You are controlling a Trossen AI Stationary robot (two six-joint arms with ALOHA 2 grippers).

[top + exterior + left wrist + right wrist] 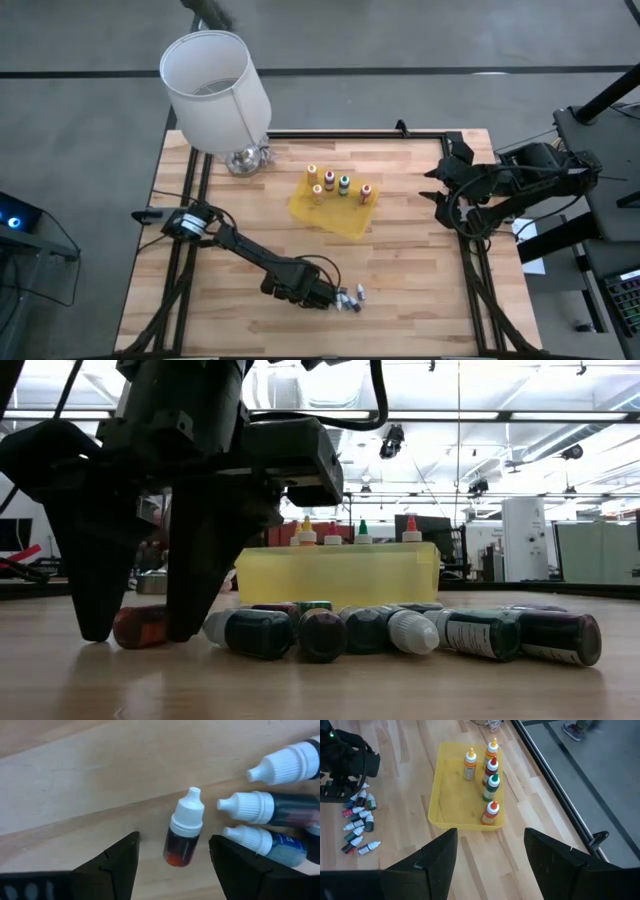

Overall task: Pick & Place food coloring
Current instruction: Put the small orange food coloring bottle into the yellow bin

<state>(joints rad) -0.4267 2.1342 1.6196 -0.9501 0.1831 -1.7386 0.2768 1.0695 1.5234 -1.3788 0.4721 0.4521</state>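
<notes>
Near the front edge of the wooden table [400, 290], my left gripper [172, 862] stands low over a loose cluster of small vials [350, 297], fingers spread wide to either side of one lying red vial [182, 836] with a white cap. Neither finger [115, 865] touches it in my left wrist view; bare wood shows on both sides. Low view: same red vial [140, 626] lies between my two dark fingers, partly masked by them, so its cap end is hidden. Beside it, dark-bodied vials [400, 630] lie in a row, colours hard to read; green, purple and blue are my best guesses for some. Three white-capped neighbours [272, 810] are cut off at the frame edge in the wrist view. Farther back, mid-table, a yellow tray [335, 212] holds five upright squeeze bottles [490, 785] with pointed tips; from table height only their tips show above the tray wall. My right gripper [487, 855] waits high at the right side of the table, fingers apart, holding nothing. A white lampshade [213, 90] on a shiny base covers the table's far left corner.
</notes>
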